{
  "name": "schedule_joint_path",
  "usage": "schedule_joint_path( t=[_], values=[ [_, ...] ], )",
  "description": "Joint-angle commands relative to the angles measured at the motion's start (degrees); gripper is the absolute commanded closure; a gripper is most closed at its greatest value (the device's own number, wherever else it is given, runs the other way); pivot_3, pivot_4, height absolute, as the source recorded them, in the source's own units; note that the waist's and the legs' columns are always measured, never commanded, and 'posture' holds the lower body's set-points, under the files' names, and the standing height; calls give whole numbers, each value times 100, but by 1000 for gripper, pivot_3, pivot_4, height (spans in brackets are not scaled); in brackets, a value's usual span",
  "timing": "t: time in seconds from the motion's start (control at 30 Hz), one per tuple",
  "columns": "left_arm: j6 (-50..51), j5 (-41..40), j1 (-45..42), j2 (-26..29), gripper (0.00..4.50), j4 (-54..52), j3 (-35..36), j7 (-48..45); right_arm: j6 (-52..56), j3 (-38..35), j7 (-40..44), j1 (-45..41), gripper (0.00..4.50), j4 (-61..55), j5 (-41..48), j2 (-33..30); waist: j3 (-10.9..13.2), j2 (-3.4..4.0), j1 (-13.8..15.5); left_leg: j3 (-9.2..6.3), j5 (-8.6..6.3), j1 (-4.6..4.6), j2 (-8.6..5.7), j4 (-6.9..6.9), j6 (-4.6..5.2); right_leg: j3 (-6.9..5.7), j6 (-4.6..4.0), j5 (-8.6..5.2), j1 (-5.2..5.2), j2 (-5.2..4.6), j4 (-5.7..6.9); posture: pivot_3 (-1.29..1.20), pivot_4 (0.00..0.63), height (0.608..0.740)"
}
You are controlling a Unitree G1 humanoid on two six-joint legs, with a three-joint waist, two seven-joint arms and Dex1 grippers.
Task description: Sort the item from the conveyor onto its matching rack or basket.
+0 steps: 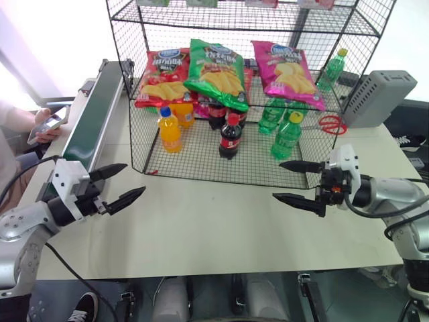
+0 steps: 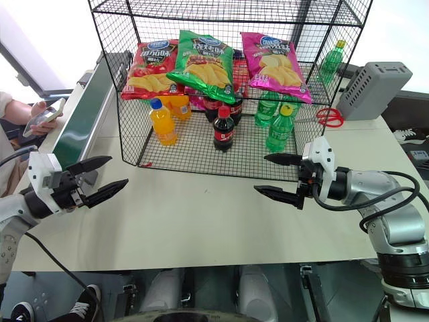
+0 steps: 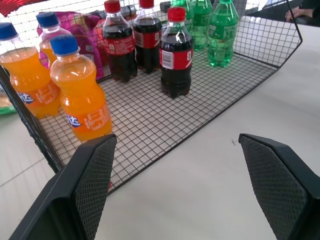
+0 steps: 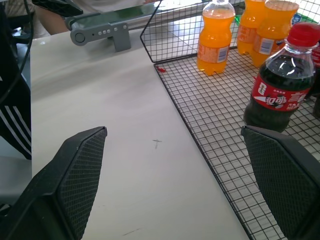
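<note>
The tabletop carries the black wire rack; the pink chip bag lies on its middle tier beside green and red bags, bottles stand below. Left hand and right hand are open and empty

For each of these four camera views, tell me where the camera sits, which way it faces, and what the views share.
Left eye, right eye: head, looking forward and down at the table, the rack, the conveyor; both arms show.
Left wrist: along the left gripper, jaws open, toward the orange soda bottles and the cola bottles.
Right wrist: along the right gripper, jaws open, across the rack's bottom tier toward the conveyor's end.
Shared: rack, bottles.
</note>
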Motion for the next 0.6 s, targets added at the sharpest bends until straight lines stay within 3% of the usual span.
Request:
schedule_joint_path(
  t=[0.03,0.4,0.6],
  values=[
    [-102,20,-108,76,336,-35,153,30,-160,-16,30,-139,19,0,-28,-19,0,0,1,0,0,0,0,0,0,0,0,0,0,0,1,0,150,740],
    [-254,126,-232,113,336,123,125,-29,-327,73,1,-175,19,96,-166,34,0,0,-1,1,0,1,0,0,0,0,0,0,0,0,2,0,150,740],
    [-278,148,-244,75,336,158,79,-48,27,162,-505,-299,19,152,-375,26,0,0,-6,2,0,2,0,0,0,0,0,0,0,0,4,0,150,740]
  ],
)
